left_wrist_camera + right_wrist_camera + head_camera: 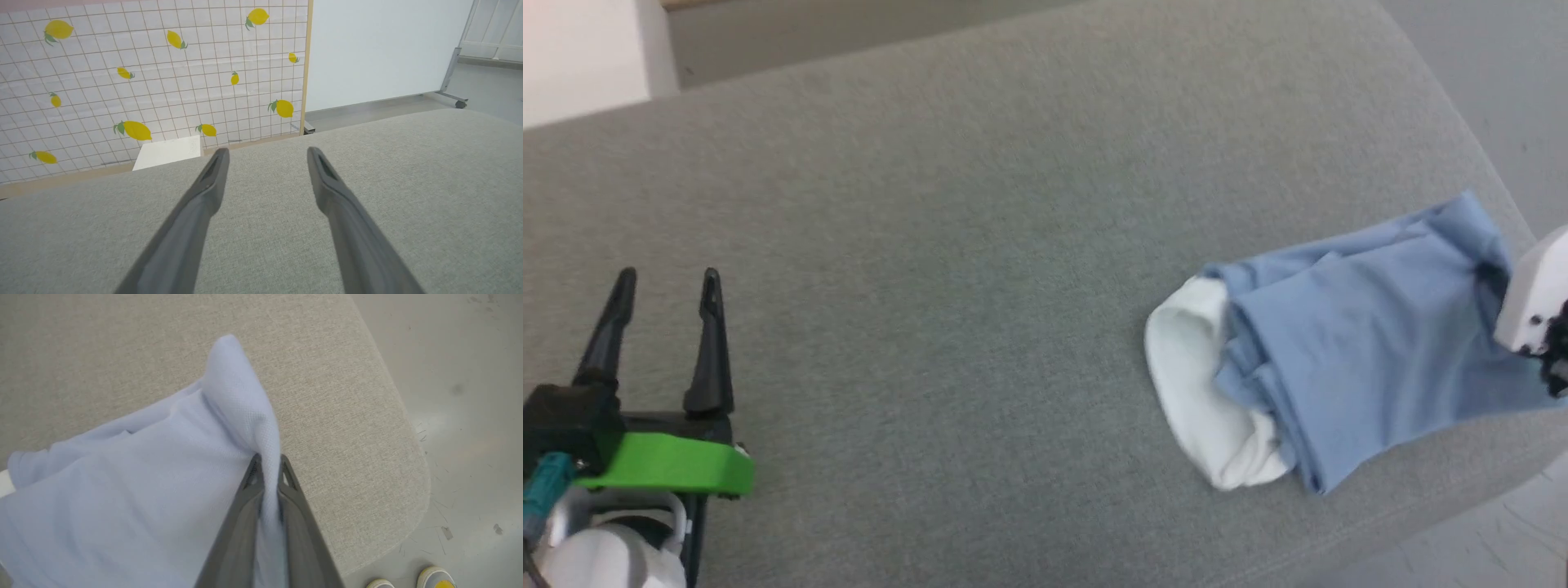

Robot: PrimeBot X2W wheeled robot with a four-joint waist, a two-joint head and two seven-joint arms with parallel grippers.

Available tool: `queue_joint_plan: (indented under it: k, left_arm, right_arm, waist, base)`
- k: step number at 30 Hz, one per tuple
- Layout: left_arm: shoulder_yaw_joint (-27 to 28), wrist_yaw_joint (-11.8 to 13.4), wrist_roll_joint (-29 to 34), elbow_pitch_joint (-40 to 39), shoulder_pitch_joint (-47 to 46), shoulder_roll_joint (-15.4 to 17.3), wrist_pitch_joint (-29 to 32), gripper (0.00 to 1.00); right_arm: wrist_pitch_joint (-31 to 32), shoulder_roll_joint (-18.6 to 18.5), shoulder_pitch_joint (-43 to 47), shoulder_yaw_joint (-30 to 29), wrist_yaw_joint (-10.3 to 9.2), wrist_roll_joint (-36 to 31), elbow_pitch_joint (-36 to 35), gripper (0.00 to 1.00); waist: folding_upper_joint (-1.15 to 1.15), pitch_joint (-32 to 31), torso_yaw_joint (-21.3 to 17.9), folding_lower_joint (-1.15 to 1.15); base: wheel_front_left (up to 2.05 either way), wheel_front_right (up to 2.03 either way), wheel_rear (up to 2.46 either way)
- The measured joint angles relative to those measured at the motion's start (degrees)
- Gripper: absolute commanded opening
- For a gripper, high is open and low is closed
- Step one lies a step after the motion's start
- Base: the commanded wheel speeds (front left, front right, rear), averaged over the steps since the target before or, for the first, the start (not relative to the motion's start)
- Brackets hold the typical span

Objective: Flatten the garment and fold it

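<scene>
The garment (1347,343) is a light blue shirt lying bunched at the right end of the grey cushion, with its white inside fabric (1201,392) showing at the left side. In the right wrist view my right gripper (268,459) is shut on a raised fold of the garment (241,400), which runs between the two fingers. The pale body of that arm (1535,302) shows at the head view's right edge. My left gripper (668,282) stands open at the lower left, far from the cloth, with nothing between its fingers (212,179).
The grey upholstered cushion (947,245) has its rounded corner (408,490) just right of the right gripper, with bare floor (470,396) beyond. A person's shoes (433,577) stand on the floor there. A lemon-patterned wall (143,73) and a wheeled white panel (388,49) lie beyond the cushion.
</scene>
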Motion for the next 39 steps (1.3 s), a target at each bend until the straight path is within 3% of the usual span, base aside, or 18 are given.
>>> queue_joint_plan:
  k: [8, 9, 10, 11, 14, 18, 21, 22, 29, 36, 39]
  left_arm:
    - [3.1, 0.2, 0.0, -5.0, 0.2, 2.8, 2.7, 1.00]
    - [3.4, 0.2, 0.0, -5.3, 0.3, 3.0, 2.8, 1.00]
    - [3.5, 0.4, -0.2, -5.5, 0.3, 3.1, 3.0, 1.00]
    - [3.5, 0.5, -0.5, -5.6, 0.3, 3.0, 3.0, 1.00]
    - [3.4, 0.5, -1.1, -5.3, 0.4, 2.9, 2.9, 1.00]
    - [3.5, 0.5, -1.6, -4.1, 1.2, 2.3, 1.9, 1.00]
    - [3.4, 0.6, -2.2, -2.6, 1.4, 1.3, 0.2, 1.00]
    - [3.4, 1.3, -3.1, -0.7, 1.4, -0.2, -2.4, 1.00]
    - [3.4, 2.4, -4.0, 2.6, 1.3, -2.3, -5.5, 1.00]
    - [2.7, 2.9, -4.0, 5.1, 1.3, -4.5, -7.0, 1.00]
    - [2.0, 3.2, -4.0, 6.2, 1.4, -5.7, -7.2, 1.00]
  right_arm:
    - [-4.9, 0.3, -6.4, -13.2, -0.01, -9.2, 6.3, 0.00]
    - [-5.6, 0.4, -7.0, -14.5, -0.01, -10.9, 6.7, 0.13]
    - [-6.2, 0.4, -7.5, -16.0, 0.00, -12.8, 7.1, 0.91]
    - [-6.7, 0.3, -7.7, -17.1, -0.01, -14.6, 7.3, 1.00]
    - [-7.7, 0.0, -8.3, -19.1, -0.01, -19.4, 8.1, 1.00]
    - [-12.2, -0.9, -9.5, -17.6, -0.01, -20.1, 7.8, 1.00]
    - [-18.7, -2.3, -10.5, -15.2, -0.01, -17.3, 5.6, 1.00]
    - [-26.9, -2.1, -10.7, -10.8, -0.01, -10.7, 0.9, 1.00]
    - [-41.1, -2.1, -7.8, 0.2, -0.03, -2.8, -12.5, 1.00]
    - [-46.6, 4.3, -1.0, 5.9, -0.02, -2.3, -22.5, 1.00]
    - [-49.1, 8.8, 3.6, 6.4, -0.02, -2.5, -24.5, 1.00]
  waist:
    - [0.00, 8.5, -1.3, 0.00]
    - [0.00, 9.4, -1.3, 0.00]
    - [0.00, 10.2, -1.2, 0.01]
    - [0.00, 10.8, -1.1, 0.01]
    - [0.00, 11.9, -0.3, 0.01]
    - [0.00, 11.2, 0.3, 0.01]
    - [0.00, 9.5, 0.7, 0.01]
    - [0.00, 7.0, 1.2, 0.01]
    - [0.00, 0.4, 3.5, 0.00]
    - [0.00, -5.4, 7.4, 0.00]
    - [0.00, -7.6, 10.0, 0.00]
  base:
    - [0.00, 0.00, 0.00]
    - [0.00, 0.00, 0.00]
    - [0.00, 0.00, 0.00]
    - [0.00, 0.00, 0.00]
    - [0.00, 0.00, 0.00]
    - [0.00, 0.00, 0.00]
    - [0.00, 0.00, 0.00]
    - [0.00, 0.00, 0.00]
    - [0.00, 0.00, 0.00]
    - [0.00, 0.00, 0.00]
    - [0.00, 0.00, 0.00]
